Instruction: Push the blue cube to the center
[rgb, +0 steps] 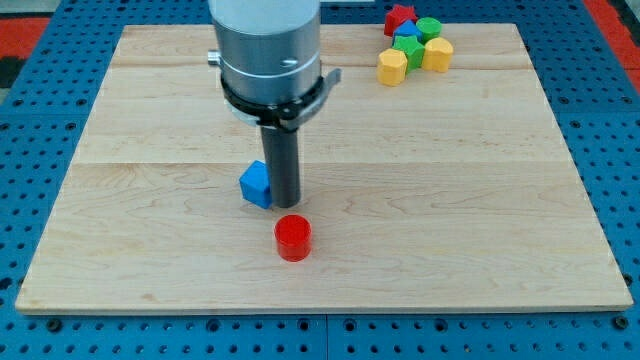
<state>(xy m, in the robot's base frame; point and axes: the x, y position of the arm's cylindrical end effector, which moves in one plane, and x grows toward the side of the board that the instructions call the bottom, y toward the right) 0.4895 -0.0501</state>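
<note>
The blue cube (256, 184) sits on the wooden board (150, 120), a little left of the board's middle. My tip (286, 204) rests on the board right beside the cube, on its right side, touching or nearly touching it. The rod hangs from the grey arm body at the view's top. A red cylinder (293, 238) stands just below the tip, a short gap away.
A cluster of blocks sits at the board's top right: a red star (400, 17), a green cylinder (428, 28), a blue block (405, 33), a green block (409, 52), and two yellow blocks (392, 67) (438, 55). Blue pegboard surrounds the board.
</note>
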